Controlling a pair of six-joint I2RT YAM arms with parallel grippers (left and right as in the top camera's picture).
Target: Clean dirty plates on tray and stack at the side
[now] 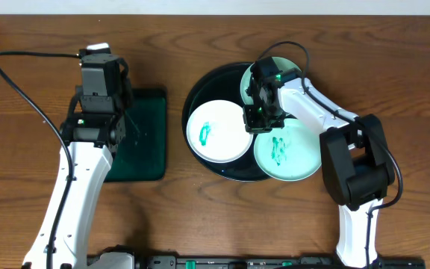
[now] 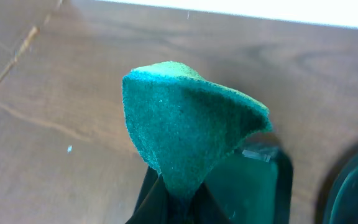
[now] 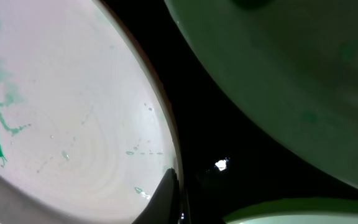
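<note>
At the left, our left claw is pinching a green scouring sponge by its lower corner. The pad bunches into a cone above the pinch, so we judge it soft, light and easy to press flat on a plate. It hangs above the table, near the dark green tray.

Further right, the round black tray holds all three dirty plates. The white plate lies on the tray's left side with a green scribble in its centre. The rear plate is mostly hidden under the arm, and the front mint plate is also smeared.

We take these plates to be stiff, smooth and fairly light, and likely slippery on the glossy face. The centre offers nothing to grip, so the raised rim is the place to take hold, one finger above and one below.

Our right claw is low over the tray where the three plates meet. One finger shows right at the white plate's edge, and the claw is pressed together, but we cannot tell whether it grips the rim
</note>
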